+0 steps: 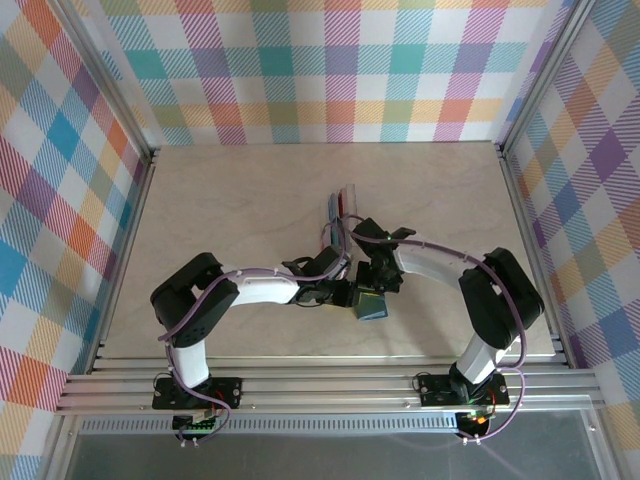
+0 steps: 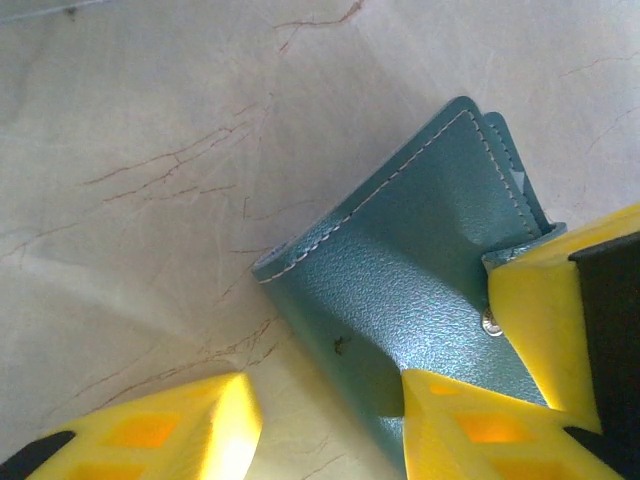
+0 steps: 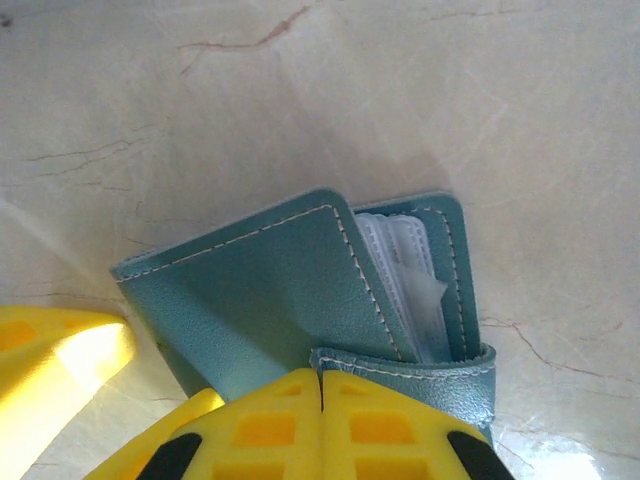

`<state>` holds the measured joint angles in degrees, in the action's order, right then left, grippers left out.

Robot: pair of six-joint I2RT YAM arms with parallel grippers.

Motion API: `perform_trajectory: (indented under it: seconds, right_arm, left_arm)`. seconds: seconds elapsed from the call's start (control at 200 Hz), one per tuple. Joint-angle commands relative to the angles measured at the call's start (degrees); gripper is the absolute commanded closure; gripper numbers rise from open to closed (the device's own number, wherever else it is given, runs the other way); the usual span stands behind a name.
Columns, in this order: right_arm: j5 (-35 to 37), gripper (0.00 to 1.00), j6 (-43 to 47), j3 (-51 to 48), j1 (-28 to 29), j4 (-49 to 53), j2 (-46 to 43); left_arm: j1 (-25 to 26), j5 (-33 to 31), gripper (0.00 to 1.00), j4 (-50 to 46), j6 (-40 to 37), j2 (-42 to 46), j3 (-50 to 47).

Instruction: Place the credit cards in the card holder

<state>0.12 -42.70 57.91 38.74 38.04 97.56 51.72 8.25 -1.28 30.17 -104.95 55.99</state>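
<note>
Right end effector (image 3: pixel 320 385) clamps the card holder (image 3: pixel 265 290); left end effector (image 2: pixel 322 400) gapes alongside; credit cards (image 1: pixel 341 208) lie beyond, toward the far edge of the bench (image 1: pixel 220 200).

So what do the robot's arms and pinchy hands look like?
Each arm, the left arm and the right arm, is a white tube with chunky black joints, with thin purple cables running along it. The fingers are bright yellow blocks with hollow pockets and black parts behind.
</note>
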Motion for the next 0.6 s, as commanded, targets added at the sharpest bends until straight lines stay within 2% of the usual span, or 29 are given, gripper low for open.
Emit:
perform_trajectory:
  seconds: [0.0, 0.25, 0.595]
  right_arm:
    - [-13.6, 1.0, 2.6, -7.7, 5.6, -13.4, 8.5]
    - [-18.2, 1.0, 6.1, -9.1, 3.1, -15.4, 3.5]
    - [-20.8, 1.0, 7.8, -10.0, 3.0, -14.5, 5.7]
  left_arm:
    - [-0.7, 1.7, 0.64, 5.5, 3.7, -4.0, -1.2]
    - [-0.7, 1.7, 0.68, 5.7, 3.9, -6.2, -0.9]
    - [-0.7, 1.5, 0.68, 5.3, 3.7, -7.1, 0.1]
